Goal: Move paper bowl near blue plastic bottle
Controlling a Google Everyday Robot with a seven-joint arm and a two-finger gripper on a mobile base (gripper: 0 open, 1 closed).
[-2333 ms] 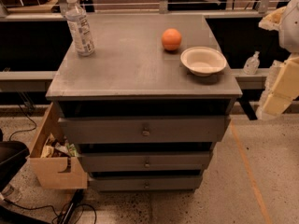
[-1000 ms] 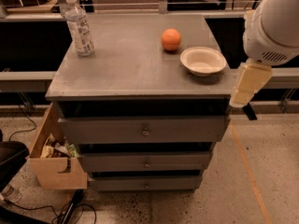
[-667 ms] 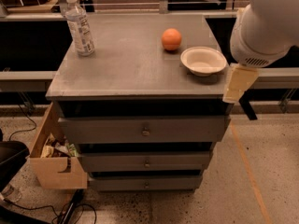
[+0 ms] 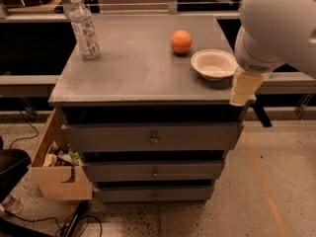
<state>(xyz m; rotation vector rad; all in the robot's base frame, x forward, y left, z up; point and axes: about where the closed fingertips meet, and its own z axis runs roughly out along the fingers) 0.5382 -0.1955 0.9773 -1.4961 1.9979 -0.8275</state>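
As gripper hovers, paper bowl just beside

Bulky white rounded arm housing, ribbed grille band; cream blocky end effector below, at right.

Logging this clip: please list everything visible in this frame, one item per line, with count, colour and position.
blue plastic bottle: one, clear bluish with a white cap, upright at the cabinet top's back left corner
orange ball: one, orange, back right of centre
paper bowl: one, cream, right edge, in front of the ball
drawer cabinet: one, grey, three drawers, centre
open box: one, tan, floor at the cabinet's left
cables: black, floor lower left
arm: one, white, upper right
gripper: one, cream, just right of the bowl at the cabinet's front right corner
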